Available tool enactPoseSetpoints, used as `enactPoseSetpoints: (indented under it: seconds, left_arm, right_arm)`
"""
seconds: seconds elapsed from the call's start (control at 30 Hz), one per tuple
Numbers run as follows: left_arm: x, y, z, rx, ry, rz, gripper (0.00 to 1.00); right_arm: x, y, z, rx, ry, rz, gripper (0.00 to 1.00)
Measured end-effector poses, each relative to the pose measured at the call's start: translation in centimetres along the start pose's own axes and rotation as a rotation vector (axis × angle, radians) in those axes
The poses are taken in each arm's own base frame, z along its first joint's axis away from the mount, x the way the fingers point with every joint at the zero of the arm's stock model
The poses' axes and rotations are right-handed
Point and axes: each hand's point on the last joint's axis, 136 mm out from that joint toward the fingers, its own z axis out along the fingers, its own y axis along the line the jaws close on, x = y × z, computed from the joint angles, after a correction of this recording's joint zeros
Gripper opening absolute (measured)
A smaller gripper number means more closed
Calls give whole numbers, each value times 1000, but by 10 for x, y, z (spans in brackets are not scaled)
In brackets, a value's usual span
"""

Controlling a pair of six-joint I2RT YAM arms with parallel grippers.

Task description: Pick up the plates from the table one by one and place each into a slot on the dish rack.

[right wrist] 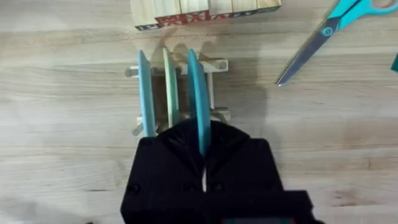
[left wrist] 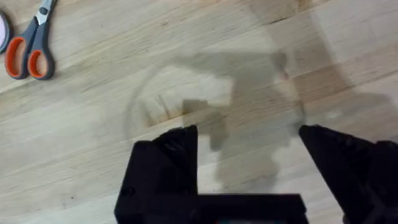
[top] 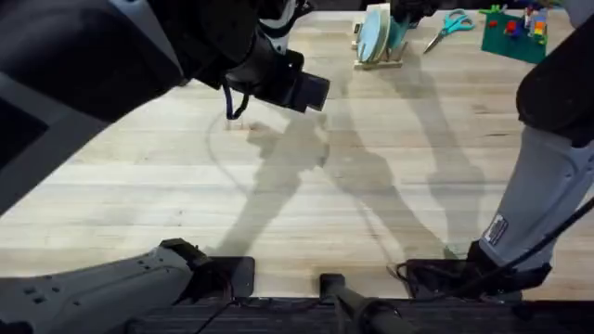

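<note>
Dish rack (right wrist: pixel 177 93): on table (top: pixel 278 204), 1 o'clock, far edge in overhead view.
Plates: three upright in rack slots; two teal (right wrist: pixel 145 93), cream one (right wrist: pixel 169 90) between.
Right gripper (right wrist: pixel 204 163): fingers clamped on outer teal plate (right wrist: pixel 198 99).
Left gripper (left wrist: pixel 249 162): fingers spread, nothing between, over bare wood.
Teal scissors (right wrist: pixel 323 34): just beside rack.

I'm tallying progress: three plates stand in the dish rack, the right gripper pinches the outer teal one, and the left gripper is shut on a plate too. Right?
Not quite. The left gripper is open over bare table, as the left wrist view shows. The rest holds: three plates in the dish rack, and the right gripper pinching the outer teal plate.
</note>
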Motion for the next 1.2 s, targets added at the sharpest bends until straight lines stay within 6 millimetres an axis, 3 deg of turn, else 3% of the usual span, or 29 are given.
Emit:
enactPoseSetpoints:
  seconds: [0.17, 0.33, 0.83, 1.07, 1.2]
  left_arm:
    - [0, 0, 0, 0, 0, 0, 995]
    - [0, 0, 0, 0, 0, 0, 995]
    - [0, 0, 0, 0, 0, 0, 995]
    - [0, 0, 0, 0, 0, 0, 995]
    - [0, 0, 0, 0, 0, 0, 995]
  right_arm:
    - [0, 1, 1, -3, 2, 1, 39]
    - [0, 1, 1, -3, 1, 3, 133]
    - [5, 0, 0, 1, 22, 0, 153]
    - [1, -1, -16, 0, 17, 1, 170]
    - [7, -6, -41, 4, 39, -2, 240]
